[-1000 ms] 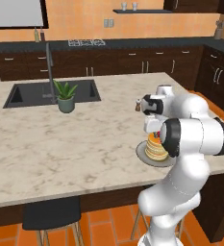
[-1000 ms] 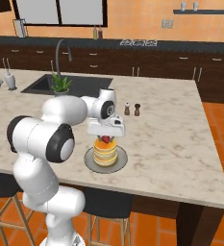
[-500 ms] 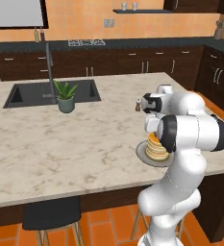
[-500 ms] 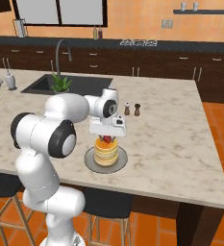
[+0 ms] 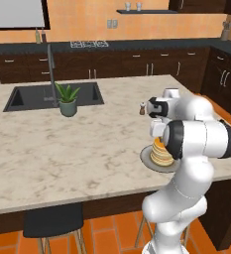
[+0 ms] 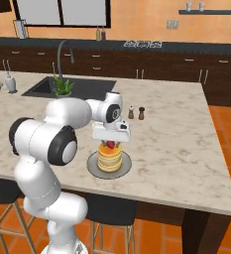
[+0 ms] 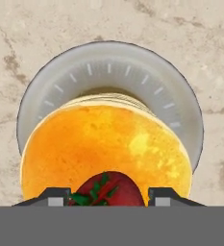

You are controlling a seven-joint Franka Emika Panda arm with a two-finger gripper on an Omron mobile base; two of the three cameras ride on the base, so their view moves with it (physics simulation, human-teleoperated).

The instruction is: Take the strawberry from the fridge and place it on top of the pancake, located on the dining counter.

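While the gripper hangs straight above the pancake, its two dark fingertips stand a little apart on either side of the strawberry, and whether they press the berry or have let it go cannot be told. That red berry sits on the top pancake of the stack, near its middle. Below it, the round grey plate rests on the pale marbled dining counter, near the salt and pepper shakers.

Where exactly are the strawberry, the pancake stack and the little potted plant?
strawberry [image 7: 108,188]: hand view, on its red flesh.
pancake stack [image 6: 109,158]: right base view, on its side.
potted plant [image 5: 67,107]: left base view, on its pot.
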